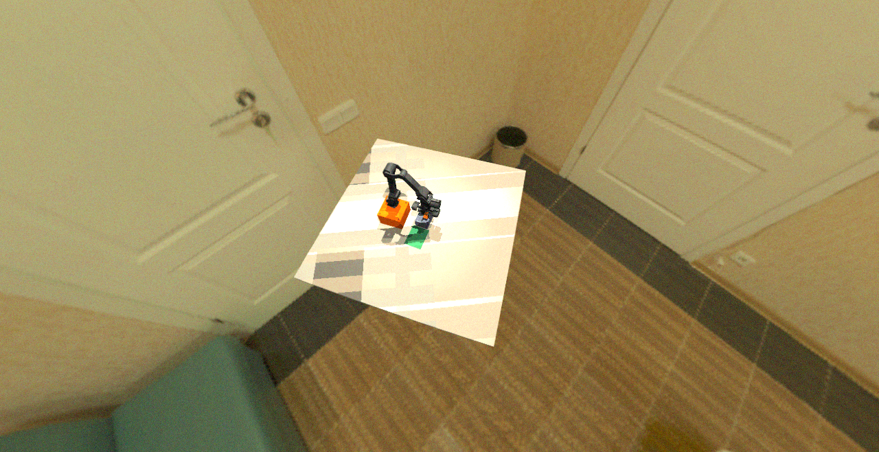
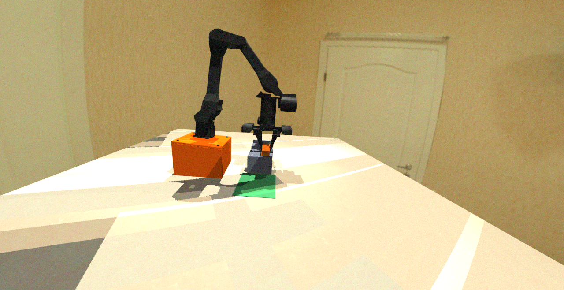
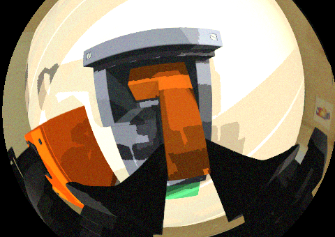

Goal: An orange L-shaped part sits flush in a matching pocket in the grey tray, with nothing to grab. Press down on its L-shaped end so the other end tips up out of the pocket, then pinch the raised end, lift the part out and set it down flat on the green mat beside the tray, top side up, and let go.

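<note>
A slim matte black arm (image 2: 216,76) of jointed segments rises from an orange box base (image 2: 197,158) with dark corner screws; its tool (image 2: 266,141) carries two tapered black fingers under round side knobs.

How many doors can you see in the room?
2 in the top view: one white door on the left with a metal handle, one white door on the right. The exterior view shows one door behind the table; others may be out of view.

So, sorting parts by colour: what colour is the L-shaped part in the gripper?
Orange; the wrist view shows it best.
</note>
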### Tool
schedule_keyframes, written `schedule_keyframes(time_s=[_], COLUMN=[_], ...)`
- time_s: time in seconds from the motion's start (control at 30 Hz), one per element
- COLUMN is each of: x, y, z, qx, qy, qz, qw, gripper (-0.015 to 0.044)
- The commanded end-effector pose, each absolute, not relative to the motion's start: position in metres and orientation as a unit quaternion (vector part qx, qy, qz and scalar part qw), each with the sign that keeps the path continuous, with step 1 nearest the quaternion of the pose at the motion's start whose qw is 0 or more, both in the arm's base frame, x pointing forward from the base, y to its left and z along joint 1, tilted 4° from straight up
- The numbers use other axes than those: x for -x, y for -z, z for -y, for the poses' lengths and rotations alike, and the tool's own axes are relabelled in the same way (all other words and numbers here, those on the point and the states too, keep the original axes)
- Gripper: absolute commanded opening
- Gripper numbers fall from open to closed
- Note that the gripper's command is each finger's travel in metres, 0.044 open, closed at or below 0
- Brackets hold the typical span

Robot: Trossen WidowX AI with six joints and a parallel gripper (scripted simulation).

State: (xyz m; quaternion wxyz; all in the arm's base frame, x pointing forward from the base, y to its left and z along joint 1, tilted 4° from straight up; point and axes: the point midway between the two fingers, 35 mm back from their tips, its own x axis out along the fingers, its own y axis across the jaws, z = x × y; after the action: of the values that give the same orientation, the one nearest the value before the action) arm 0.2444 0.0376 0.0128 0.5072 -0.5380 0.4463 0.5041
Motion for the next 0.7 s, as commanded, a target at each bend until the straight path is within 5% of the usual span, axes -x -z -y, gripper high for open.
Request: schedule_keyframes(time_s=[0.0, 0.67], x=[-0.244, -0.24], y=[-0.015, -0.045], z=[-0.038, -0.037], qx=[0.538, 0.535], qy=[-0.504, -0.507], qz=[-0.446, -0.448], qw=[0.507, 0.505], gripper=[0.0, 0.0])
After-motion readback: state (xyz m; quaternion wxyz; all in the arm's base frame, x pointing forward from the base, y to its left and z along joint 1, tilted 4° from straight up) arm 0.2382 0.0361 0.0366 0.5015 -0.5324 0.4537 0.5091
